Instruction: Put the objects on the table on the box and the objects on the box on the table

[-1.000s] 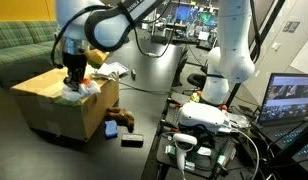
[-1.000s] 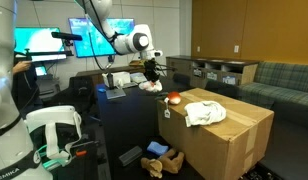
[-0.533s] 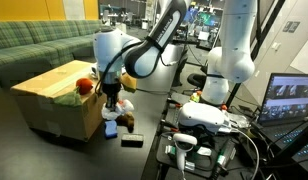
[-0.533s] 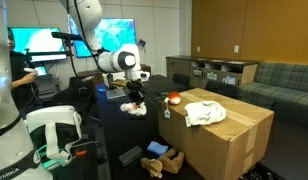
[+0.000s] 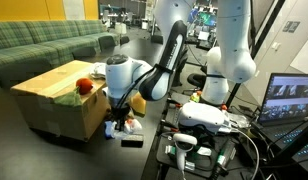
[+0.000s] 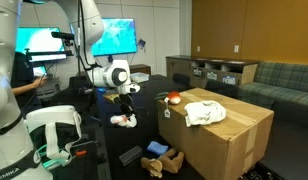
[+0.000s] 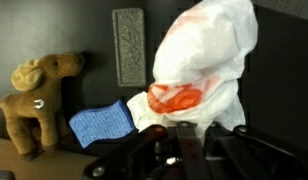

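Note:
My gripper (image 7: 179,135) is shut on a white plastic bag (image 7: 204,60) with something orange-red inside. In both exterior views the bag (image 5: 116,126) (image 6: 124,121) hangs low over the dark table (image 5: 151,124), just beside the tan cardboard box (image 5: 49,100) (image 6: 224,135). A red object (image 5: 85,86) (image 6: 174,98) and a white cloth (image 6: 204,112) rest on the box top. Below the gripper (image 5: 118,112) (image 6: 124,108), a brown plush moose (image 7: 34,95), a blue cloth (image 7: 102,125) and a grey flat block (image 7: 129,60) lie on the dark surface.
A white robot base (image 5: 229,60) and a white device (image 5: 209,118) stand close to the arm, beside a laptop (image 5: 294,100). A green couch (image 5: 44,40) sits behind the box. A person (image 6: 19,80) stands near the screens (image 6: 109,35).
The arm has swung down, carrying the white bag from high up just past the box's corner to low over the dark surface beside it. The jaws stayed shut.

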Robot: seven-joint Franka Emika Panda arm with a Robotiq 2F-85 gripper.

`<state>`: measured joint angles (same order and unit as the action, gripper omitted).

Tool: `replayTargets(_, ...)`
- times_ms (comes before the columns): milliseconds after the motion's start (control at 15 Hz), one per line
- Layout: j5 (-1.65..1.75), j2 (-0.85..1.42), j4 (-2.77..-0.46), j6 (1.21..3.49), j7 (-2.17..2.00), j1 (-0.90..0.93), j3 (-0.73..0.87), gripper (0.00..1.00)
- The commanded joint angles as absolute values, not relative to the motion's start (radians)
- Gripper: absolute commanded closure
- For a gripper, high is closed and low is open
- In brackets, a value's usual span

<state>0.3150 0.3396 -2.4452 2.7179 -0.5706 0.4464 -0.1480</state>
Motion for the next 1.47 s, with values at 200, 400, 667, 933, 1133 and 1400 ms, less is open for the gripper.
replayTargets(200,0.308,0.480,-2.347,2.818,-0.668,0.606,-0.120,0.98)
replayTargets(400,0.282,0.527,-2.279,2.837,-0.693,0.676,-0.100,0.98)
replayTargets(667,0.279,0.584,-2.186,2.839,-0.710,0.764,-0.024,0.97)
replayTargets(933,0.263,0.628,-2.119,2.832,-0.699,0.791,0.035,0.97)
replayTargets(1133,0.246,0.657,-2.079,2.831,-0.703,0.794,0.061,0.95)
replayTargets(1400,0.233,0.677,-2.052,2.826,-0.699,0.797,0.091,0.54)
